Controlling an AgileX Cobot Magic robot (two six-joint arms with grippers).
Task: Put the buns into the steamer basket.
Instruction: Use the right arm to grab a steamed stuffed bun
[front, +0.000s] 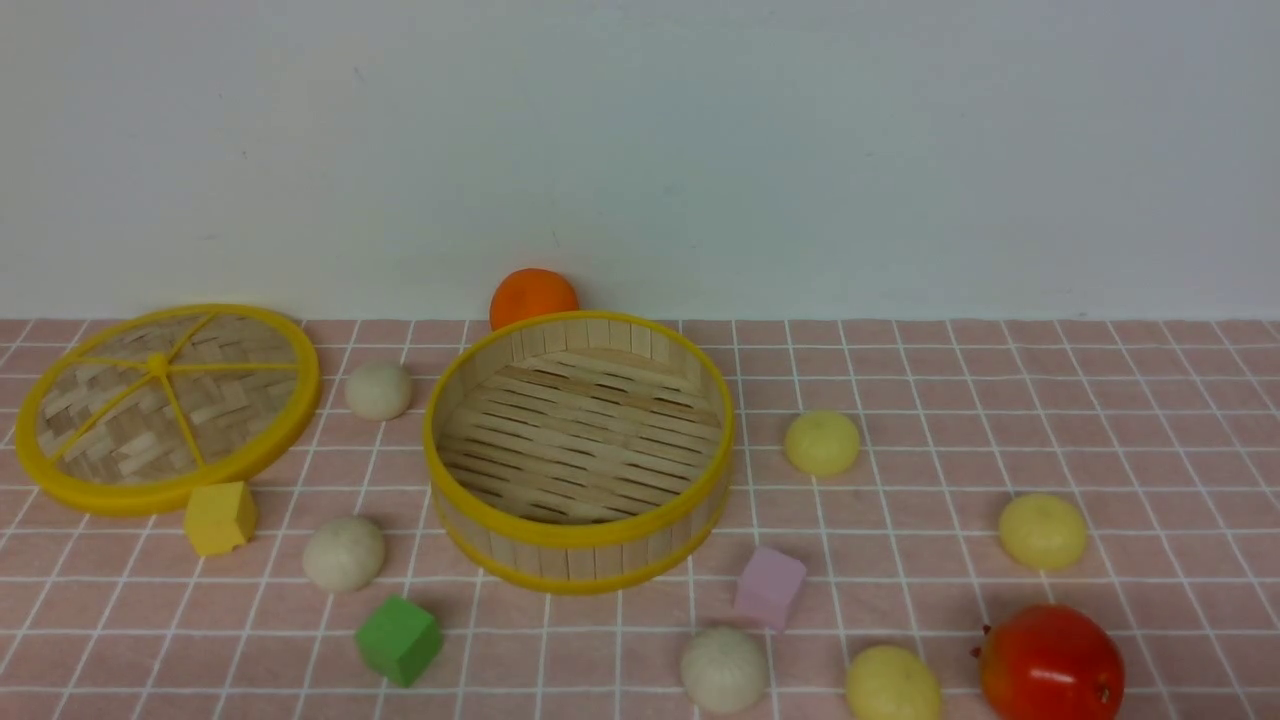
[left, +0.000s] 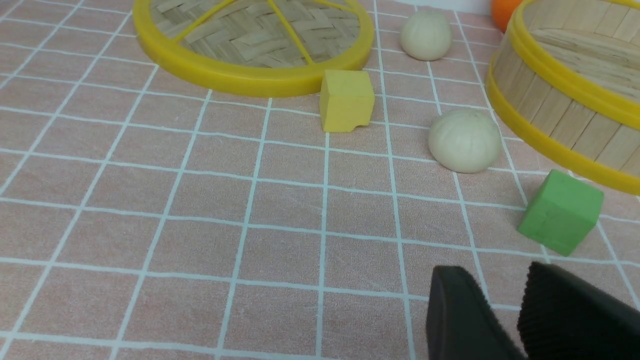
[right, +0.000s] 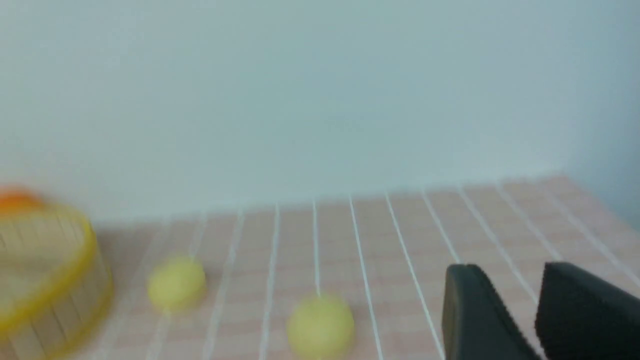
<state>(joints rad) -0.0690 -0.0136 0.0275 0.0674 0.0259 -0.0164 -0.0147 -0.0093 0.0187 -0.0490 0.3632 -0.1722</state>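
Since both pairs of black fingers (left: 460, 320) stand parted with nothing between them, neither arm holds a bun. The left gripper (left: 492, 277) hangs low over the pink checked cloth (left: 200, 200). A green cube (left: 560, 212) lies just ahead of it and an off-white bun (left: 465, 141) beyond that, close by the steamer basket (left: 545, 120) but not touching its wall. The right gripper (right: 507, 275), equally empty, faces the nearer pale yellow bun (right: 320, 325) and another beyond it, in a blurred view.

The buns look light and smooth — likely slippery under hard pads, and whether they give when squeezed cannot be told. I would take one across its widest girth, low on the dome, since a pinch higher up could squirt it out sideways.

All six are small domes with faint pleats on top, three off-white and three pale yellow. They lie scattered on the cloth around the basket, none inside. Two off-white ones are on its left, the third bun (front: 724, 668) is in front, and the yellow ones are to its right. The basket itself — wooden slats, yellow rims — stands empty in the middle, its woven lid (front: 160, 410) lying flat well to the left.
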